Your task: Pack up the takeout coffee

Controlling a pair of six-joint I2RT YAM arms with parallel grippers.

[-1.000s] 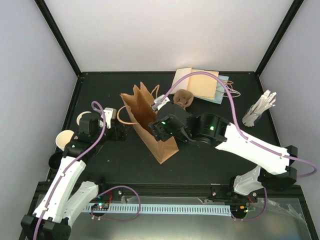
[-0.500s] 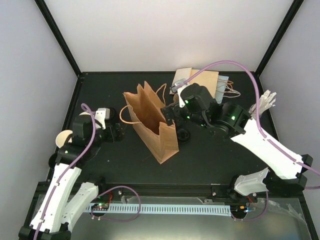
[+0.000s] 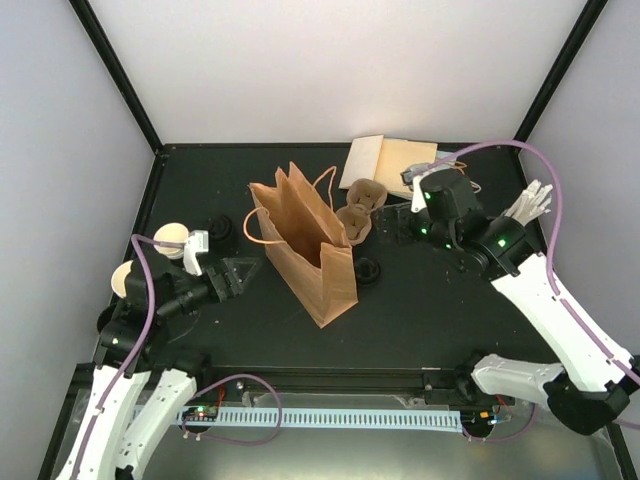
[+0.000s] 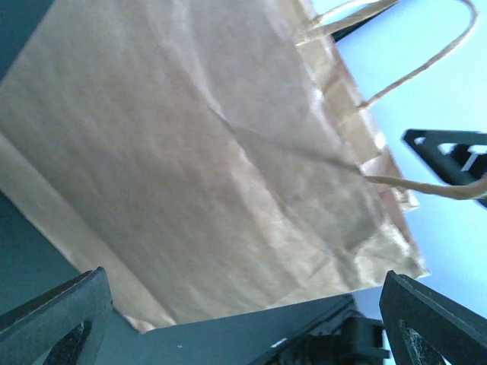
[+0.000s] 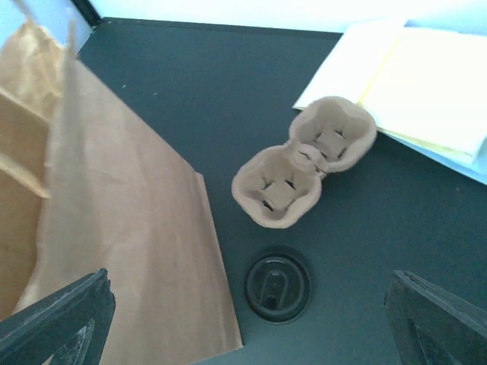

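The takeout coffee is two cream-white cups, one (image 3: 171, 236) and the other (image 3: 126, 278), standing at the table's left edge and partly behind my left arm. A brown paper bag (image 3: 303, 248) stands open in the middle. My left gripper (image 3: 240, 270) is open just left of the bag, and its wrist view is filled by the bag's side (image 4: 205, 167). My right gripper (image 3: 393, 226) is open to the right of the bag, above a brown pulp cup carrier (image 5: 304, 161) and a black lid (image 5: 277, 287). Neither gripper holds anything.
A second black lid (image 3: 221, 228) lies near the cups. Cream and pale blue paper sheets (image 3: 388, 162) lie at the back. A holder of white sticks (image 3: 522, 214) stands at the right. The carrier (image 3: 360, 206) sits close to the bag's right side.
My right arm has drawn back from the bag toward the right and its jaws have opened wider, uncovering the carrier. My left arm has tilted its gripper toward the bag.
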